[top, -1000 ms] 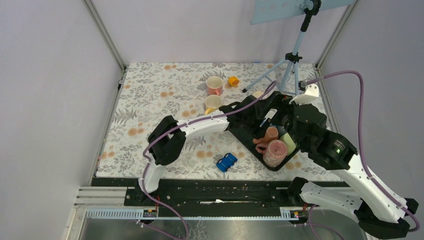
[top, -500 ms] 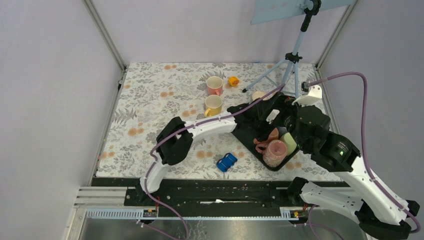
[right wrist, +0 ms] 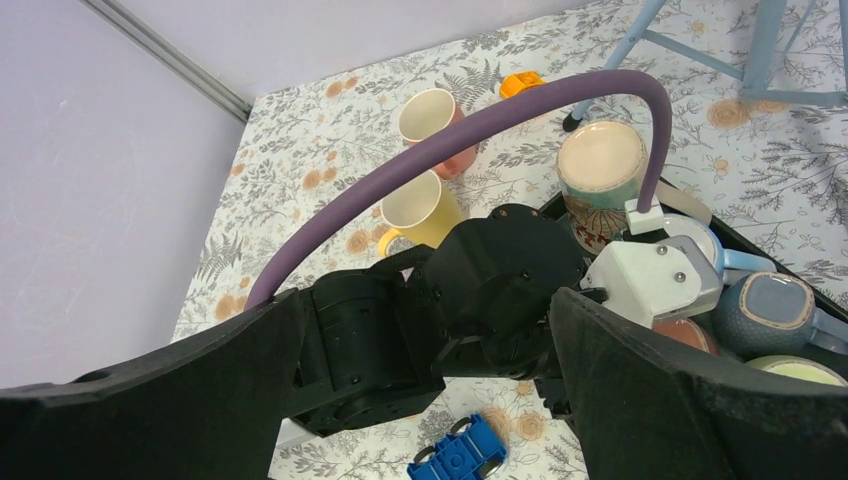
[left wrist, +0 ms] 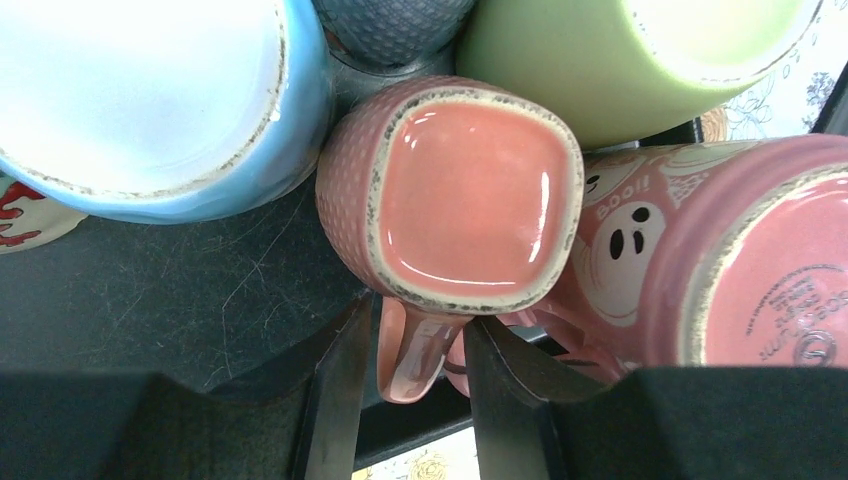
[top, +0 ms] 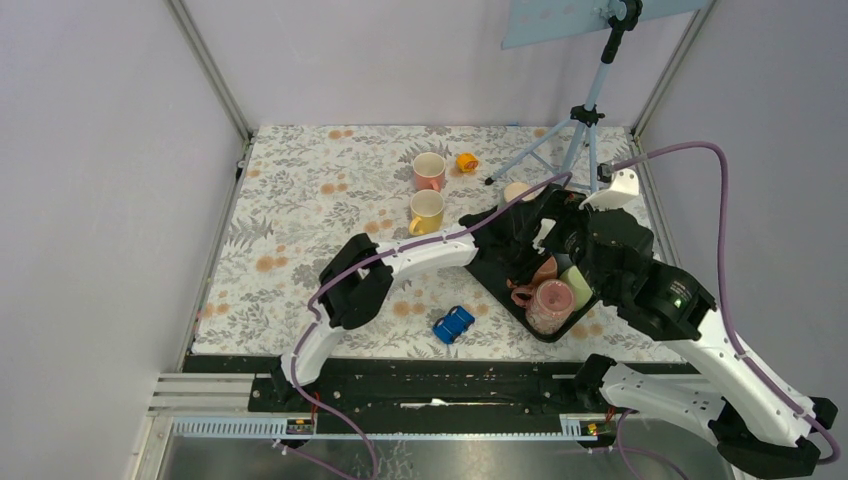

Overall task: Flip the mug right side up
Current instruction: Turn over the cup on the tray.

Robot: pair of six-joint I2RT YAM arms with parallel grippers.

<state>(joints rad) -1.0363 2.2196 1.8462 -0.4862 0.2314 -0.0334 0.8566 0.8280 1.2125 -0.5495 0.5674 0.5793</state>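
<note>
A salmon-pink mug (left wrist: 470, 195) with a squarish base stands upside down in the black tray (top: 497, 272), its base facing the left wrist camera. In the top view this mug (top: 543, 268) shows beside the left wrist. My left gripper (left wrist: 415, 330) straddles its handle (left wrist: 418, 352); the fingers are close on both sides, with a thin gap on the left. My right gripper (right wrist: 425, 300) hangs wide open above the left arm and holds nothing.
The tray also holds a pink ghost mug (left wrist: 700, 250), a light blue mug (left wrist: 150, 100), a green mug (left wrist: 640, 60) and a grey-blue one (left wrist: 395, 25). On the cloth stand a yellow mug (top: 427, 208), a pink mug (top: 429, 170), a blue toy car (top: 453, 324) and a tripod (top: 585, 120).
My left arm has reached further down into the tray and its jaws have narrowed around the mug's handle. The right gripper stays wide open.
</note>
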